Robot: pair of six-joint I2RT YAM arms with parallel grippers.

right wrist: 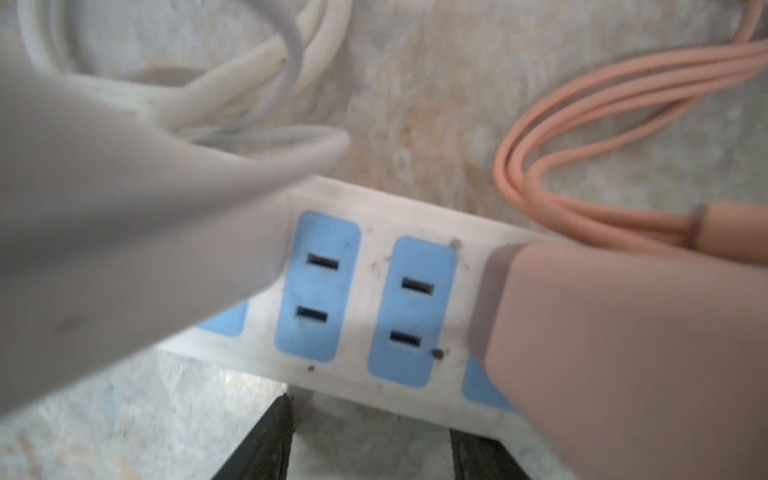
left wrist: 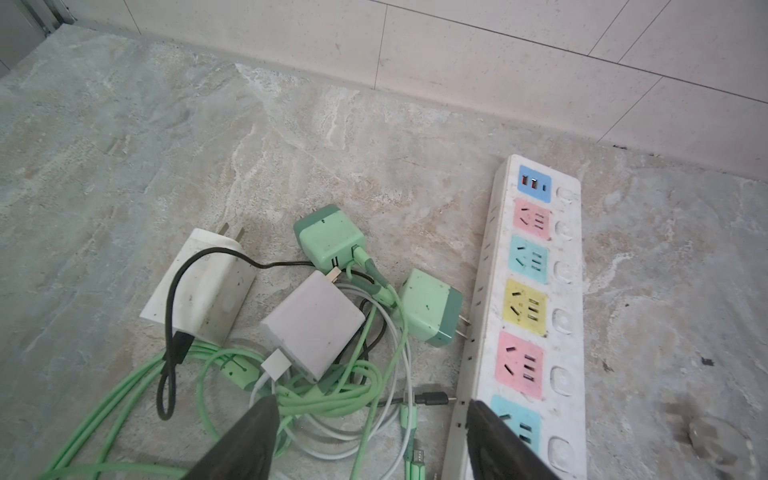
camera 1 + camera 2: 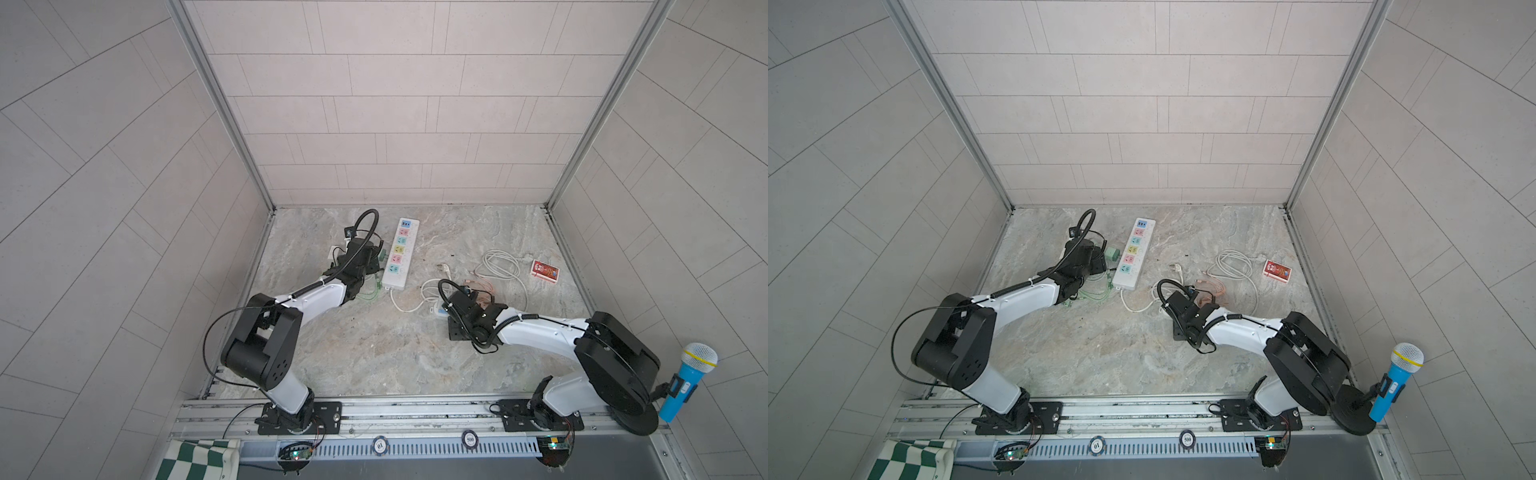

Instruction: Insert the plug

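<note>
A long white power strip [image 3: 400,253] [image 2: 536,291] with coloured sockets lies near the back left. Beside it is a tangle of chargers: two green ones [image 2: 330,239] [image 2: 430,307], a white one [image 2: 199,291] and a pale pink one [image 2: 313,324]. My left gripper [image 2: 370,409] hangs open over their cables, next to the strip's edge. A loose white plug [image 3: 445,269] lies on the floor mid-table. My right gripper [image 1: 370,415] is open at a small white socket block [image 1: 365,299] with blue outlets. A white plug [image 1: 124,249] and a peach plug [image 1: 623,353] sit in this block.
Peach cable [image 1: 582,124] and a white cable coil [image 3: 498,266] lie behind the right gripper. A red card box [image 3: 545,271] sits at the right wall. A blue toy microphone [image 3: 685,382] stands front right, and a checkered cloth [image 3: 195,459] front left. Tiled walls close three sides.
</note>
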